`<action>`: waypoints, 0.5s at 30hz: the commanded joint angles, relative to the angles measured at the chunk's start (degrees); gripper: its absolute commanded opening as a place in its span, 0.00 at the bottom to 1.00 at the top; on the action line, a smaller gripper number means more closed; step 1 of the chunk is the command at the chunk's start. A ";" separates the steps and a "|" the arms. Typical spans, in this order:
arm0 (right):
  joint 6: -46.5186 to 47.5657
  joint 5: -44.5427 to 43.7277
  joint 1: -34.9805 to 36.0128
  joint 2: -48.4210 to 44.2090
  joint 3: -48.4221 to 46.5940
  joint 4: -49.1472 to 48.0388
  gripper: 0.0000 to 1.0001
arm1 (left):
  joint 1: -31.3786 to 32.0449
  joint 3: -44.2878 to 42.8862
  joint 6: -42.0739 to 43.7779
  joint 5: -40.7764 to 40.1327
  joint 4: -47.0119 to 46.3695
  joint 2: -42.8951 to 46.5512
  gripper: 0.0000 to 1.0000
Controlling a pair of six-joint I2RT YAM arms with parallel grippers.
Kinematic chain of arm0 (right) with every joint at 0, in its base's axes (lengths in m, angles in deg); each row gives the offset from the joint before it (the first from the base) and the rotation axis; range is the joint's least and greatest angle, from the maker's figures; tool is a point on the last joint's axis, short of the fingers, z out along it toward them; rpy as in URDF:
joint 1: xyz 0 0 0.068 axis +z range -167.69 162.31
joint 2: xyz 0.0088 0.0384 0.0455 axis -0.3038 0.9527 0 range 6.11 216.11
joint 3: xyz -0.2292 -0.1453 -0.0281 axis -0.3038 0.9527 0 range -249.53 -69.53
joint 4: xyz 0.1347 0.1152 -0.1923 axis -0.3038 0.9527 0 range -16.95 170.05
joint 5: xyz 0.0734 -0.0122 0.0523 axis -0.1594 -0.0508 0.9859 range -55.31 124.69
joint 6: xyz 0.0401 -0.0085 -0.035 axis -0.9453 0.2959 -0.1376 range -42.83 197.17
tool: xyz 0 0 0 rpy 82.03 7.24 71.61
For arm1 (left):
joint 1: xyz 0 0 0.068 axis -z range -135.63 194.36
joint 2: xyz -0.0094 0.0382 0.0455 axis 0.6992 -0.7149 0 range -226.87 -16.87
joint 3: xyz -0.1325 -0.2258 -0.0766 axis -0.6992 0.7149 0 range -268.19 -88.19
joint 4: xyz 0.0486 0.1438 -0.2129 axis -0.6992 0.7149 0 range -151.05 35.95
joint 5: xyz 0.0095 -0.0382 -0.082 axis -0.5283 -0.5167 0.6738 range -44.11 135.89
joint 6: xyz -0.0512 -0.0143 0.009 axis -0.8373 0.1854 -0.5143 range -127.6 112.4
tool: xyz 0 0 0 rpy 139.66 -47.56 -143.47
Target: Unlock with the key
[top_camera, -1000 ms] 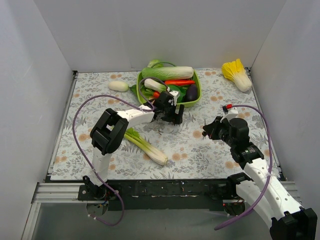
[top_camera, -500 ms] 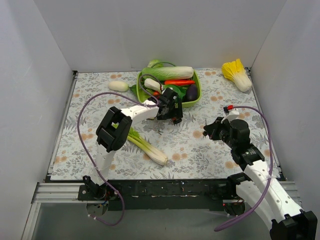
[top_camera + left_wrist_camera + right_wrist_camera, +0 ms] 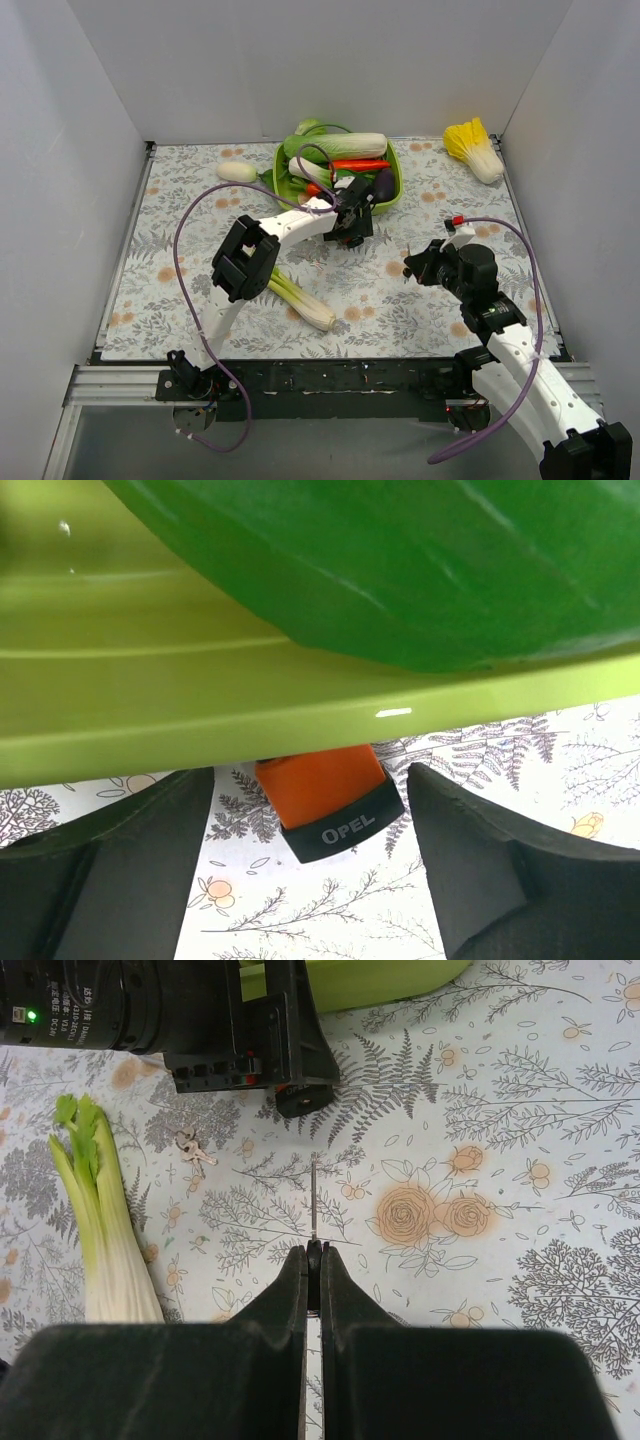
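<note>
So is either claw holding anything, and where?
Right gripper pinches a thin silver metal key at its rear end; left gripper holds nothing.

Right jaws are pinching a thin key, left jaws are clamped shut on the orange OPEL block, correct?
No: the left gripper holds its jaws open, one each side of the orange OPEL block, as the left wrist view shows. The right gripper does pinch the thin key.
</note>
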 commanded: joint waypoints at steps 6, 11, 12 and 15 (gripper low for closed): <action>-0.64 1.65 -0.08 -2.10 0.85 -3.83 0.01 | 1.35 -0.71 -1.89 -0.59 4.94 -2.66 0.66; -0.90 2.26 -0.08 -2.80 1.29 -3.74 0.01 | 1.61 -1.15 -0.93 -1.21 5.72 -4.15 0.55; -0.90 2.26 -0.08 -3.06 1.29 -3.83 0.01 | 1.61 -1.23 -0.75 -1.30 5.90 -4.24 0.54; -0.90 2.17 -0.08 -3.06 1.55 -3.65 0.01 | 1.61 -0.97 -0.05 -0.25 5.99 -4.59 0.49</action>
